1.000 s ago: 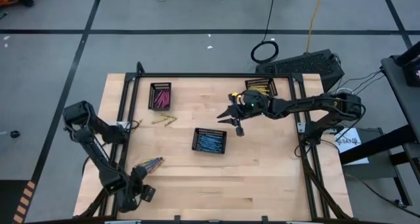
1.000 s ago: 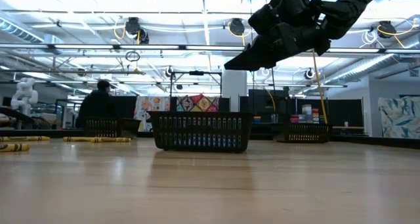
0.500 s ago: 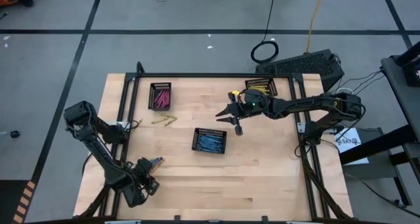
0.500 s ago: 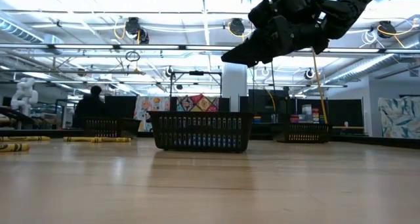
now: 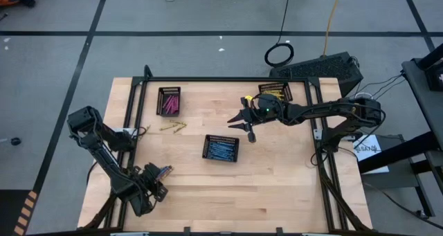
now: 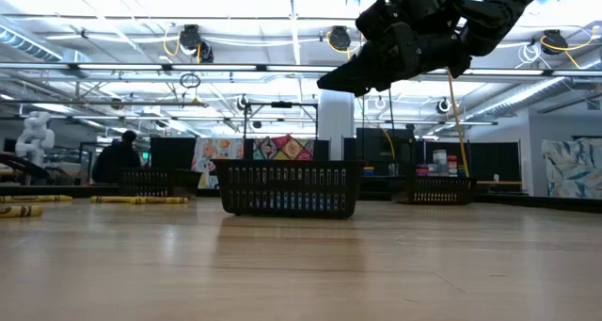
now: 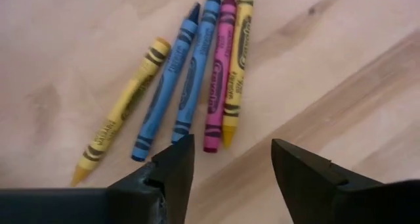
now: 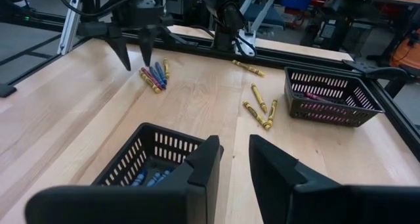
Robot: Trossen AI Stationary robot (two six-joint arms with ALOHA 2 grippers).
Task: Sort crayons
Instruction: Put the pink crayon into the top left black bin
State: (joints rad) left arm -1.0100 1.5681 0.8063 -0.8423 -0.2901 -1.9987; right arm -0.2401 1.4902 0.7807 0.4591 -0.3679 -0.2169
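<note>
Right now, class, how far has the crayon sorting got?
Done: pink crayons lie in the pink tray and blue ones in the middle tray.

In hand: nothing is gripped. The open left gripper hovers by a mixed bunch of crayons; the empty right gripper waits above the table.

Left: that bunch and the loose yellow crayons.

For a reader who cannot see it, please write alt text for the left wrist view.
Five crayons lie on a light wooden table: one yellow set apart at an angle, then two blue, one pink and one yellow side by side. The left gripper hangs over them, its two dark fingers open and empty.
</note>
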